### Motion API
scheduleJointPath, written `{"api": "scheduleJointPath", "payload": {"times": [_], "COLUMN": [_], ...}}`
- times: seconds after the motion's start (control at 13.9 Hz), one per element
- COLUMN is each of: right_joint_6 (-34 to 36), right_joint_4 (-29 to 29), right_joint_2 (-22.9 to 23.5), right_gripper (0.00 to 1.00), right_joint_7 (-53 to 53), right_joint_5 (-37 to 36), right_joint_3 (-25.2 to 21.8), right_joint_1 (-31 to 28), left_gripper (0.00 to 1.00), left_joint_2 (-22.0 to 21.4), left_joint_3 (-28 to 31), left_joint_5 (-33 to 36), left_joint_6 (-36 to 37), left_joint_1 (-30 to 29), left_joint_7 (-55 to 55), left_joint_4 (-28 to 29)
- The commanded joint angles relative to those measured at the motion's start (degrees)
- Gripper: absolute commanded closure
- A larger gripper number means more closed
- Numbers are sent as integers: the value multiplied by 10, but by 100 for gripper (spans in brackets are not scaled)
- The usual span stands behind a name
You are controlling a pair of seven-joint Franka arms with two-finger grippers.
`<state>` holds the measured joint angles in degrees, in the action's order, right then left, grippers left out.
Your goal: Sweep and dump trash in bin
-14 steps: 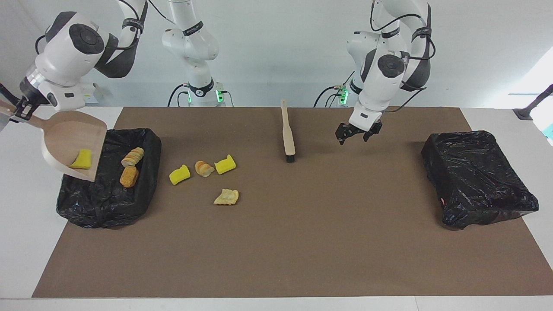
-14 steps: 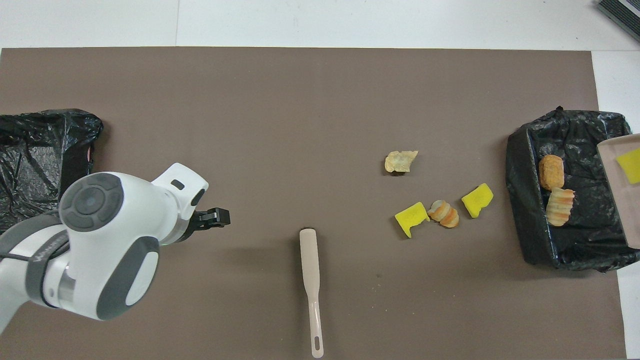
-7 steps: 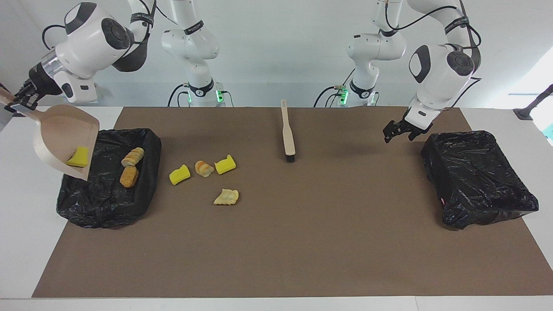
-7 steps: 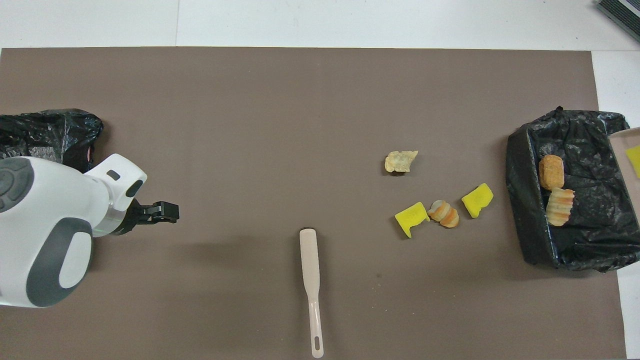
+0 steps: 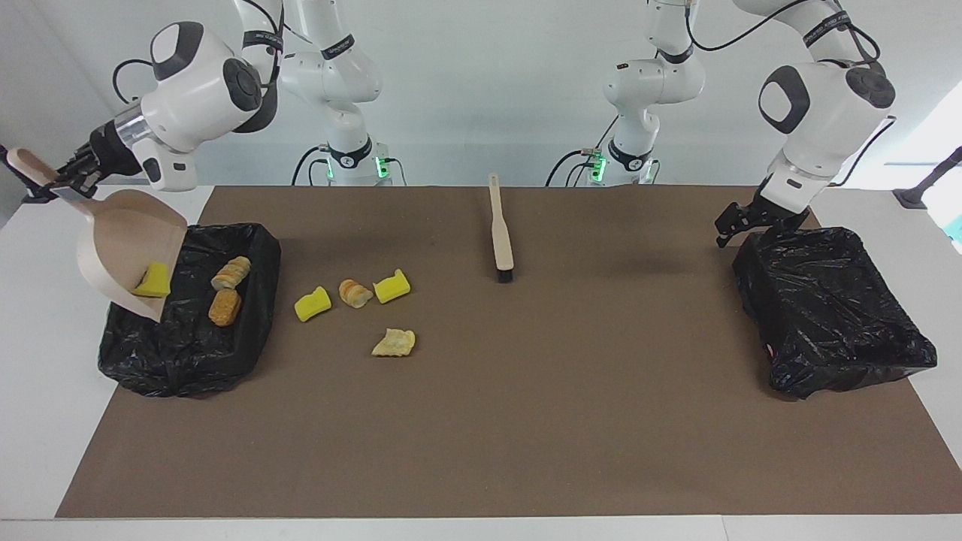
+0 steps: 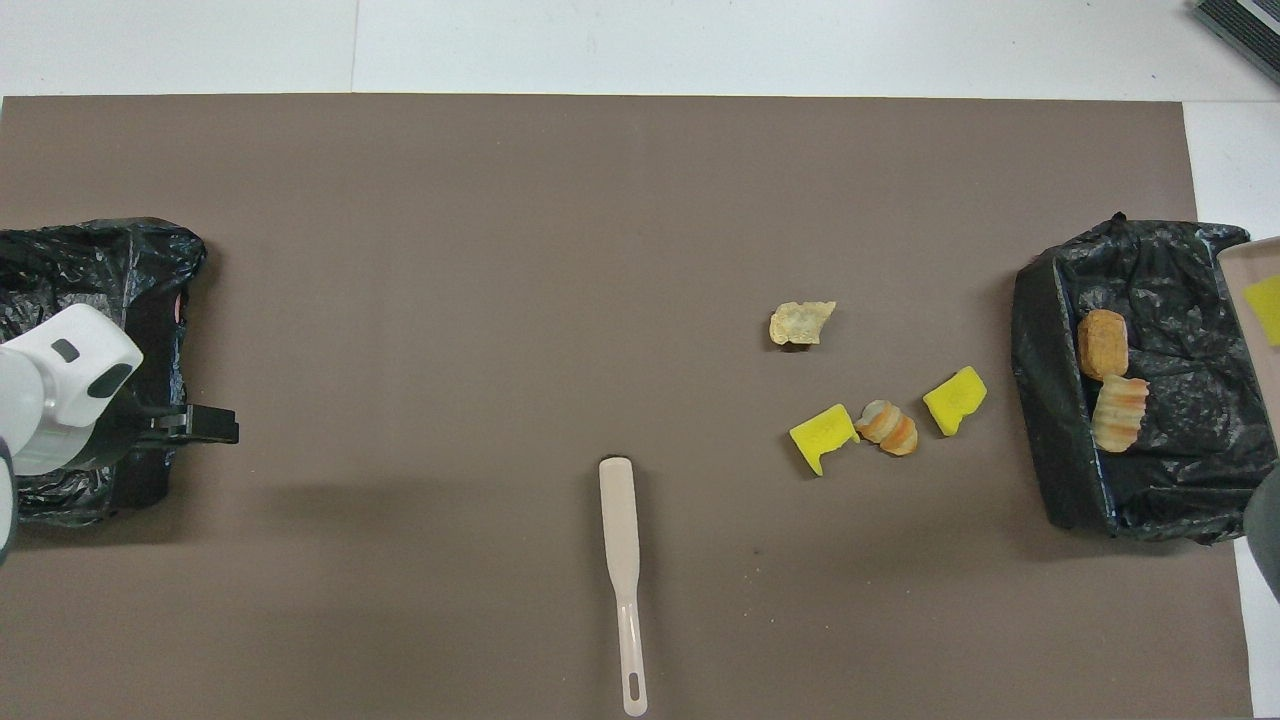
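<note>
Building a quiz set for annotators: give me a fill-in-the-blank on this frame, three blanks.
1. The right gripper holds the ___ by its handle.
2. ___ scraps lie on the mat outside the bins.
3. The brush lies on the mat, held by ___ gripper.

Missing words: dustpan; four; neither

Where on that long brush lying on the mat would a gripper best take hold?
Probably the slim handle of the brush, which lies flat, handle end nearer the robots. Come straight down from above, fingers closing across its narrow width; the dark bristle end is best left free for sweeping.
</note>
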<state>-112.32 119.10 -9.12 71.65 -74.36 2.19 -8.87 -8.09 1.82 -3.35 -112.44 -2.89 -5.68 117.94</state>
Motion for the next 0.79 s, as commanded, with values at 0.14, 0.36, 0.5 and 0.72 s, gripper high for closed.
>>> {"api": "scheduleJointPath", "payload": {"times": [0.14,0.36,0.5,0.72], "right_joint_6": [-4,-4,-4,-4], "right_joint_4": [-8,-31,-30,-30], "right_joint_2": [-18,-18,-20,-19], "right_gripper": [100,100,100,100], "right_joint_7": [53,106,109,107], "right_joint_5": [-44,-34,7,109], "right_joint_3": [0,-3,-5,-10], "right_joint_1": [-3,-3,-4,-10], "left_gripper": [0,0,0,0], "left_joint_2": [31,26,25,26], "left_joint_3": [-7,-17,-30,-43], "left_joint_5": [9,11,12,19], "left_joint_6": [153,197,224,231], "left_joint_1": [0,5,5,5], "left_joint_7": [-4,-4,-4,0], "left_joint_4": [-168,-207,-227,-251]}}
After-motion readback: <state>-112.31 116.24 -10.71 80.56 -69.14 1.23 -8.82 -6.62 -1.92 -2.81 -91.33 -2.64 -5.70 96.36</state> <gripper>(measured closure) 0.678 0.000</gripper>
